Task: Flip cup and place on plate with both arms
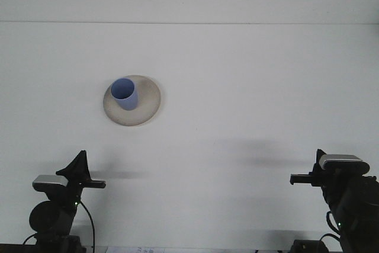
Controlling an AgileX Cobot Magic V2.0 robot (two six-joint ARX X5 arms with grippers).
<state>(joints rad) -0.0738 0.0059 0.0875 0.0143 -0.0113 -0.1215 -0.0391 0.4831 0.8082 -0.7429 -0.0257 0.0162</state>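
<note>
Currently, cup [124,93]: upright on plate [148,106], left of desk [249,87] centre.
Nearer arm: left claw [89,182]; grip unreadable.
Right claw [299,178]: closed; grip unreadable.

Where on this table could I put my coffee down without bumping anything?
Nearly anywhere. The white table is bare across its whole right half, along the far edge, and in the wide middle stretch between the left gripper and right gripper. Only the beige plate, left of centre, is taken: a blue cup stands on it.
</note>
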